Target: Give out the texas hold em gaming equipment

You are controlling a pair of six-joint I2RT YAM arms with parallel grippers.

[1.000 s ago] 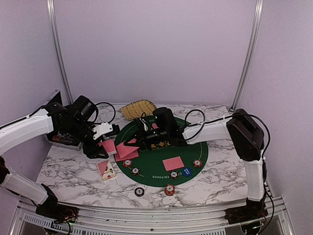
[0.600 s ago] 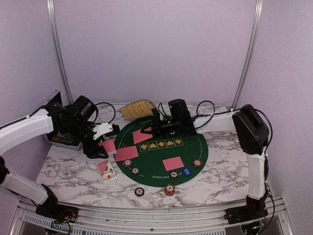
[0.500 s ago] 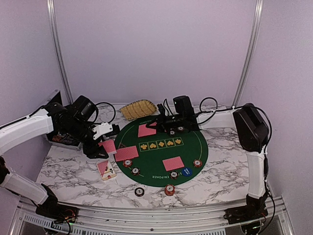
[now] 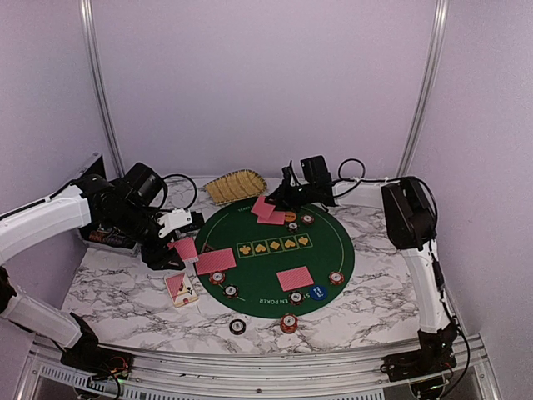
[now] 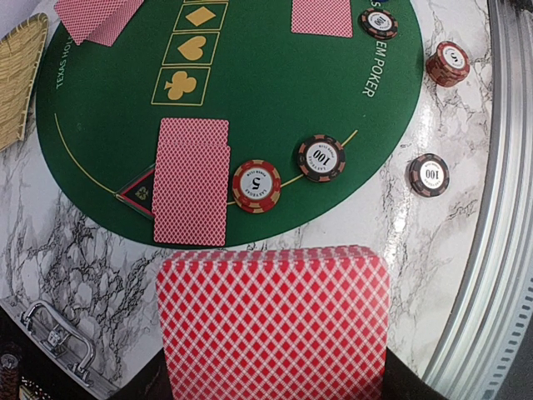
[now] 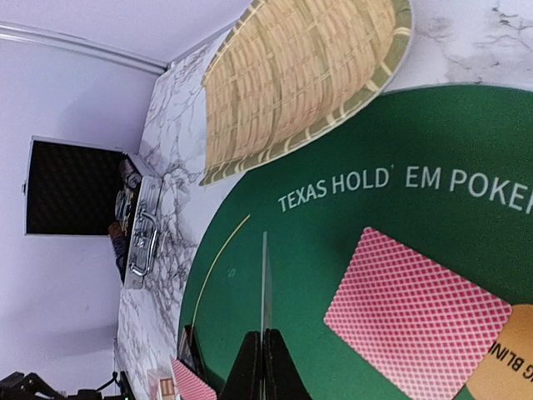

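The right wrist camera shows the right gripper (image 6: 265, 342) clamped on a red-backed playing card (image 6: 265, 283), edge-on beyond its fingertips above the round green poker mat (image 6: 350, 250).

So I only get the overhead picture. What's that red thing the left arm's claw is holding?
Observer: The left wrist camera shows a whole deck of red-backed cards, stacked edges visible, in the left claw.
Operator: And the right arm's?
Observer: The right claw is shut on a single card, seen edge-on over the green mat.
Operator: Can you read those chips by the left arm?
Observer: The red chip beside the overlapping cards says 5; the dark chip next to it says 100.
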